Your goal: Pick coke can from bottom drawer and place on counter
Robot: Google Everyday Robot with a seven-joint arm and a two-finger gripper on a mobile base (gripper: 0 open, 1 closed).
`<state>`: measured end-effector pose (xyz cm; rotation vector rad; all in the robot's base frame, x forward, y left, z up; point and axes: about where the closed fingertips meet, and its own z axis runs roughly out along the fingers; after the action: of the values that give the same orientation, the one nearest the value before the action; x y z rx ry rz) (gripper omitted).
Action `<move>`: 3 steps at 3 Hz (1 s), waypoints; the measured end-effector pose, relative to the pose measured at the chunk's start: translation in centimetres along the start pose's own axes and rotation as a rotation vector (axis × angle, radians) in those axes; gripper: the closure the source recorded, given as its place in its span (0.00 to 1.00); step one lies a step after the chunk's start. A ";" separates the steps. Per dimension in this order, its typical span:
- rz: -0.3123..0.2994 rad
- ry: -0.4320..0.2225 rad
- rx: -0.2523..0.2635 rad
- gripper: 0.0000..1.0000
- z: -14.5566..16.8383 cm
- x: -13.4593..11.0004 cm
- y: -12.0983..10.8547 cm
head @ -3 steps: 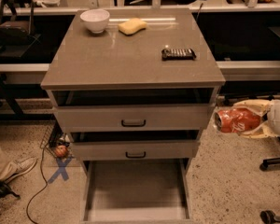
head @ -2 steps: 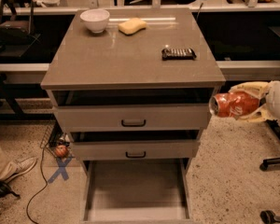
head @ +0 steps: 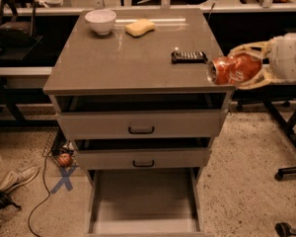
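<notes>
My gripper (head: 237,68) comes in from the right and is shut on the coke can (head: 233,70), a dented red can with white lettering held on its side. The can's silver end hangs at the right front edge of the counter (head: 123,58), just above its surface. The bottom drawer (head: 143,201) is pulled out at the foot of the cabinet, and its flat grey floor is bare.
On the counter stand a white bowl (head: 100,20), a yellow sponge (head: 140,27) and a dark flat packet (head: 188,57) close to the can. Two drawers with black handles (head: 141,130) sit above the open one. An orange ball (head: 64,159) lies on the floor at left.
My gripper has risen with the can from beside the top drawer's right side up to the level of the counter's right edge.
</notes>
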<state>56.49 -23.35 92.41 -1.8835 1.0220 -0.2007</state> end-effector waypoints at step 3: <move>-0.020 -0.067 -0.051 1.00 4.2 -2.5 -5.0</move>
<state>59.92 -17.72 94.89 -1.9341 0.9711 -0.1235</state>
